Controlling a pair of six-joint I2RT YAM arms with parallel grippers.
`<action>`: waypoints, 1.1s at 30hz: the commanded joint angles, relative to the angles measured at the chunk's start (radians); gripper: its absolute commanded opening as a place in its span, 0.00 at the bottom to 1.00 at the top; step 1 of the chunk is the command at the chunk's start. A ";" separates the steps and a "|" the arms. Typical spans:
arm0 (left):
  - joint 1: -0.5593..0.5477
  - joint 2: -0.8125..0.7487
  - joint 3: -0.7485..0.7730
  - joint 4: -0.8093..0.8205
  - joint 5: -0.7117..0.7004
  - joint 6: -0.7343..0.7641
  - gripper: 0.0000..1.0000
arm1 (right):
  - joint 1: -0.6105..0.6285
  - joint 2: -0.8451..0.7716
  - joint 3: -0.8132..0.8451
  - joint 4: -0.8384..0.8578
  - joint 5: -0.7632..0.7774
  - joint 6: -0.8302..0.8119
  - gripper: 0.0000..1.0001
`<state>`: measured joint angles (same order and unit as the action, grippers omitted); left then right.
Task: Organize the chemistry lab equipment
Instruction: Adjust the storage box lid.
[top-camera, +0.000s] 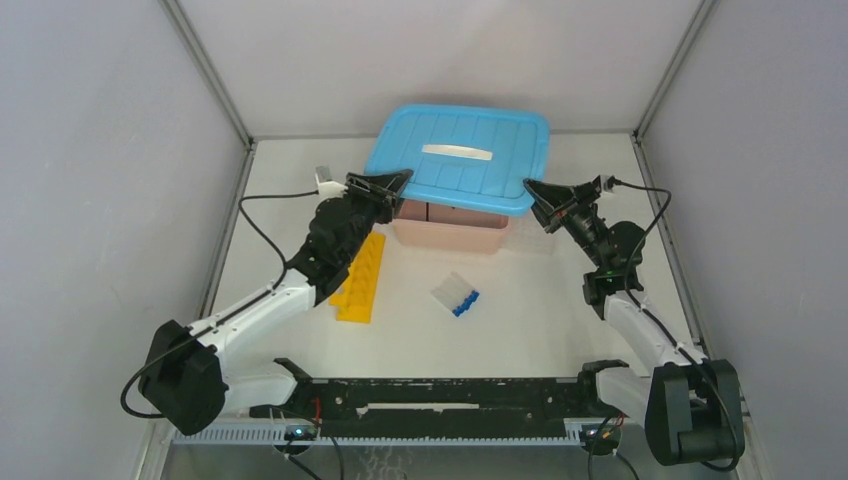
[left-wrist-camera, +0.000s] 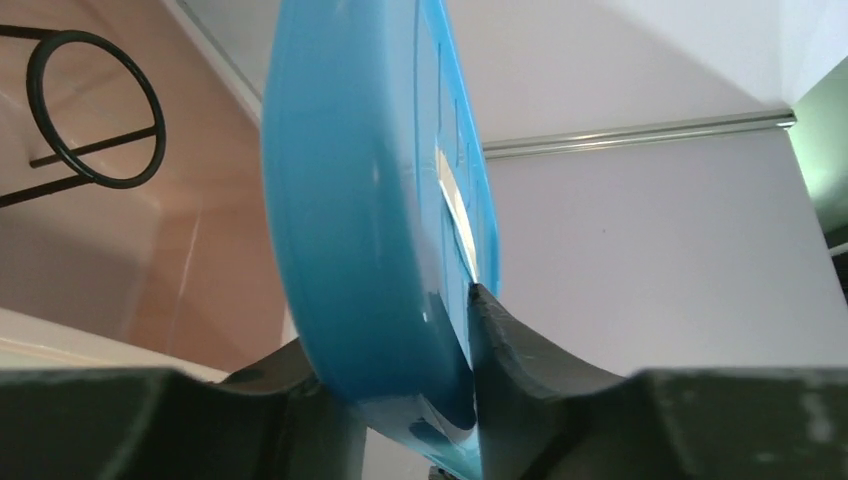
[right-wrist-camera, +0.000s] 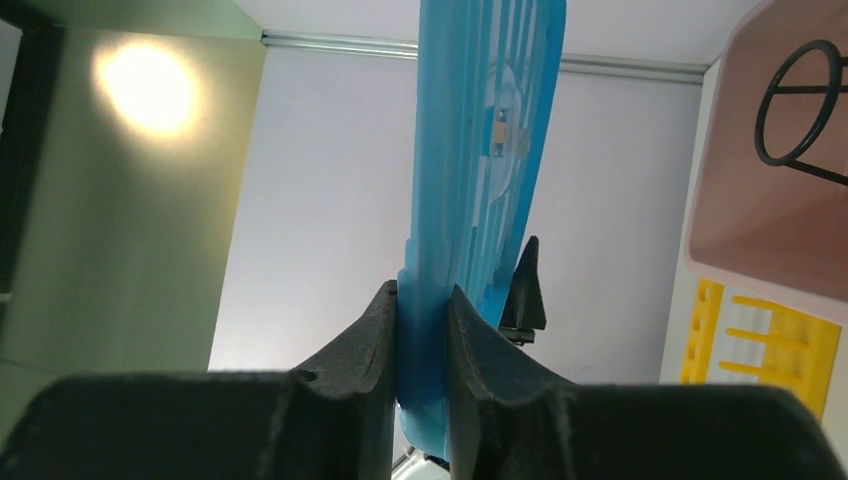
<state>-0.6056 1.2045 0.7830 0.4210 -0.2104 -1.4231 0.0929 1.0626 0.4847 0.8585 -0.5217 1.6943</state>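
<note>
Both grippers hold a blue lid by its near corners, above a pink bin. My left gripper is shut on the lid's left edge; in its wrist view the jaws clamp the rim. My right gripper is shut on the right edge, its jaws tight on it. A black wire ring lies inside the bin and also shows in the right wrist view. A yellow rack lies on the table. A small clear tray with blue-capped tubes sits mid-table.
The table is white with grey walls on three sides. A black bar runs along the near edge between the arm bases. The yellow rack also shows in the right wrist view beside the bin.
</note>
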 joint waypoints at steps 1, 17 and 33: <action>0.001 -0.026 -0.019 0.096 -0.018 -0.045 0.34 | 0.012 -0.006 0.005 0.097 0.031 0.027 0.00; 0.001 -0.037 -0.006 0.081 -0.072 0.095 0.00 | -0.017 -0.054 0.031 -0.116 0.007 -0.124 0.29; 0.007 -0.029 0.045 0.088 -0.135 0.207 0.00 | -0.071 -0.231 0.152 -0.719 0.034 -0.524 0.51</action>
<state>-0.6083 1.1893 0.7761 0.5140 -0.2863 -1.3312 0.0441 0.9062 0.5716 0.2955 -0.5388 1.3159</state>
